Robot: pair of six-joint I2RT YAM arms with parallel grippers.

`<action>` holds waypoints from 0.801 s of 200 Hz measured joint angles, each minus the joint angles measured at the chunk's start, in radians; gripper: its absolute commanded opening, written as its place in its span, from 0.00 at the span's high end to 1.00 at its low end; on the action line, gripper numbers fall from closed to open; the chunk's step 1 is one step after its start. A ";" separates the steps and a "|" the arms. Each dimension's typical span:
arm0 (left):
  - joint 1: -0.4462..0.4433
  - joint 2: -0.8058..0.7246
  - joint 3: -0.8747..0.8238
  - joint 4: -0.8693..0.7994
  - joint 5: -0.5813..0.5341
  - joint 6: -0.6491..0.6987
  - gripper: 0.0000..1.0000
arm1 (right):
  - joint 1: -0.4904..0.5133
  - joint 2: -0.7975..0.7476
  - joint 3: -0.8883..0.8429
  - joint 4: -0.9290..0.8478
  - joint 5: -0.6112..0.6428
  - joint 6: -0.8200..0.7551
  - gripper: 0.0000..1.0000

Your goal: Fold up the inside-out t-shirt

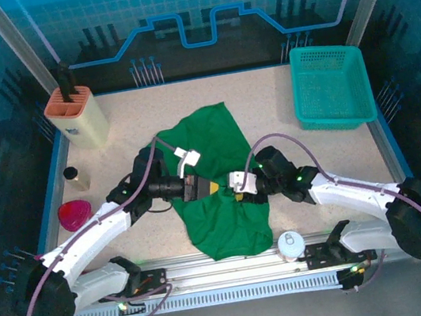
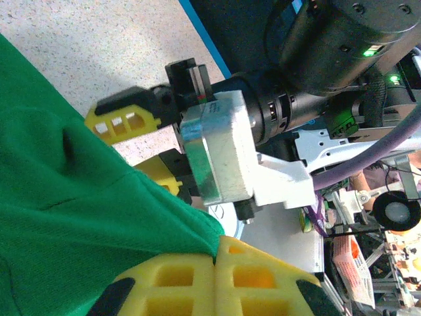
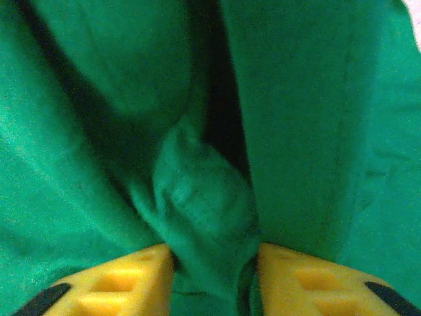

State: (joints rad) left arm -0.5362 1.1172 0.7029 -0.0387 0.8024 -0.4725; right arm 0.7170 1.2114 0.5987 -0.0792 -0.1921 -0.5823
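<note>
Table, speckled beige with a blue rim, contents listed from the left of the overhead view. Upper left: a cream holder with an orange top, a dark handle standing in it. Below it, a small pale jar with a dark cap; lower still, a pink rounded item at the left rim. Left gripper: reaches in from the lower left to the centre, just above the cloth. In its wrist view the left gripper has its yellow fingers pressed together at the bottom edge, with the shirt's edge pinched in the seam between them. Centre: the inside-out t-shirt, plain green, lies crumpled in a long heap from mid-table down to the near rail. It fills the left half of the left wrist view and nearly the whole right wrist view. Right gripper: comes in from the lower right and meets the left one tip to tip over the shirt. Its own camera shows the right gripper partly closed, a bunched fold of green cloth wedged between the two yellow fingers and touching both. Bottom centre-right: a white round cap by the rail. Upper right: a teal mesh basket, well apart from the shirt.
</note>
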 measured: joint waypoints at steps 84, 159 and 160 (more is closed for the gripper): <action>0.003 0.000 -0.038 -0.009 -0.043 0.029 1.00 | 0.081 -0.077 0.003 -0.080 -0.040 -0.077 1.00; 0.023 0.000 -0.156 0.029 -0.158 0.018 1.00 | 0.466 -0.078 -0.139 0.002 0.140 -0.317 0.81; 0.023 0.000 -0.159 0.030 -0.158 0.016 1.00 | 0.469 -0.075 -0.142 0.002 0.144 -0.314 0.80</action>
State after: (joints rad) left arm -0.5133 1.1172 0.5434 -0.0086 0.6441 -0.4561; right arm 1.1862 1.1366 0.4572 -0.0769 -0.0483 -0.8959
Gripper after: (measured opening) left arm 0.052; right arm 0.156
